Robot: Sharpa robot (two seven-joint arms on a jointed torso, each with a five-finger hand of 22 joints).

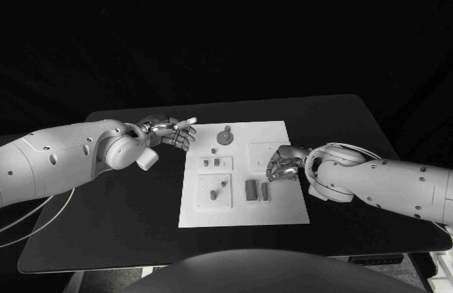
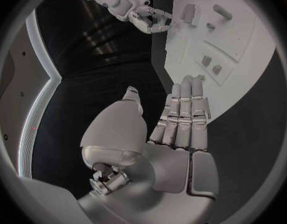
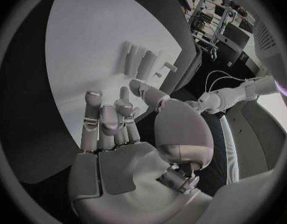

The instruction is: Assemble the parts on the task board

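The white task board (image 1: 245, 211) lies in the middle of the black table. On it are grey parts: a round piece (image 1: 224, 136) at the far side, two small pieces (image 1: 211, 163) left of centre, and two long pieces lying flat nearer the front. My left hand (image 1: 172, 133) hovers just off the board's far left corner, fingers straight and side by side (image 2: 183, 119), holding nothing. My right hand (image 1: 283, 163) is over the board's right part beside a square recess, fingers loosely bent (image 3: 109, 122), nothing in them.
A raised plate with two small pins (image 1: 215, 191) sits on the board's left front. Bare black table (image 1: 123, 221) surrounds the board on all sides. The table's near edge runs close below the board.
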